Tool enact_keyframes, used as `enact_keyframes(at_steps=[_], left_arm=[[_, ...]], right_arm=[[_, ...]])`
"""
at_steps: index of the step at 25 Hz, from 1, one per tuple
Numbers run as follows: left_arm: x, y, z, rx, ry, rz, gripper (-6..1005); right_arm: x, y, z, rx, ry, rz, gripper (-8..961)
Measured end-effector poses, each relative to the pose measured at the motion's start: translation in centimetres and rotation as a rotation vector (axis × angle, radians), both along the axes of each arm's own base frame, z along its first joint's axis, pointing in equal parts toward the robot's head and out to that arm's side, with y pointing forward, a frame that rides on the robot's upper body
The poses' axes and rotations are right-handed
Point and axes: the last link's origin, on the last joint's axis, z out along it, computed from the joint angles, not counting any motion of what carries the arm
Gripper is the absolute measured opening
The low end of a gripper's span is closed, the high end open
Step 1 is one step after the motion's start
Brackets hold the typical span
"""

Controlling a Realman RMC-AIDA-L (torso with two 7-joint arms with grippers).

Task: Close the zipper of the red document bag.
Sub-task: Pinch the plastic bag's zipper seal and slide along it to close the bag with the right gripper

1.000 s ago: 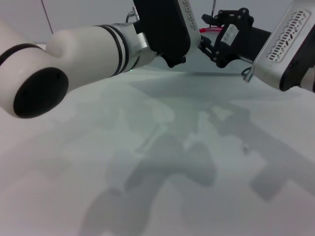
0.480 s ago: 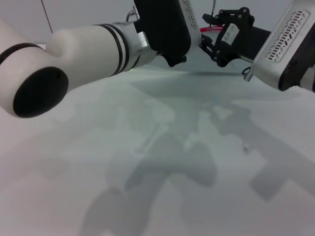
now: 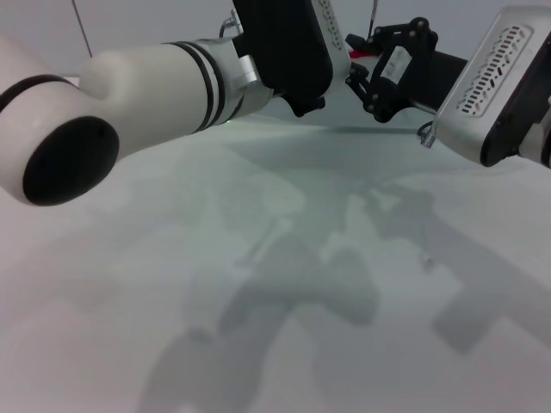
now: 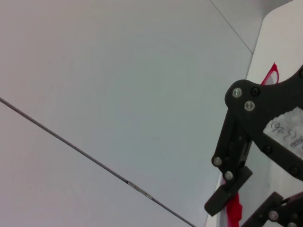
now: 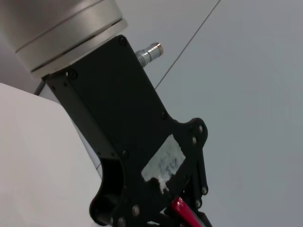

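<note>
At the far edge of the tabletop (image 3: 258, 301) we find both grippers close together, with a red strip of the document bag (image 3: 344, 107) between them. The left gripper (image 5: 182, 208) pinches that red strip. The right gripper (image 3: 366, 73) is slightly open; whether it is closing, we cannot tell.

Handwritten marks sit on a white sticker (image 4: 287, 131) on the right gripper (image 3: 372, 76) and another sticker (image 5: 164, 164) on the left gripper's body, neither legible.
</note>
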Motion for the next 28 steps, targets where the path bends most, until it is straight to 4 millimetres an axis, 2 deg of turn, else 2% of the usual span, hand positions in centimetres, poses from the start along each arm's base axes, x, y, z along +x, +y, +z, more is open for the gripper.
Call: enact_keyframes(at_steps=[9, 28], left_arm=[[0.04, -0.04, -0.04, -0.001, 0.001, -0.002, 87], [-0.06, -0.04, -0.13, -0.003, 0.004, -0.001, 89]], right_arm=[[-0.01, 0.01, 0.04, 0.003, 0.0, 0.001, 174], [0.14, 0.16, -0.02, 0.01, -0.01, -0.002, 113]])
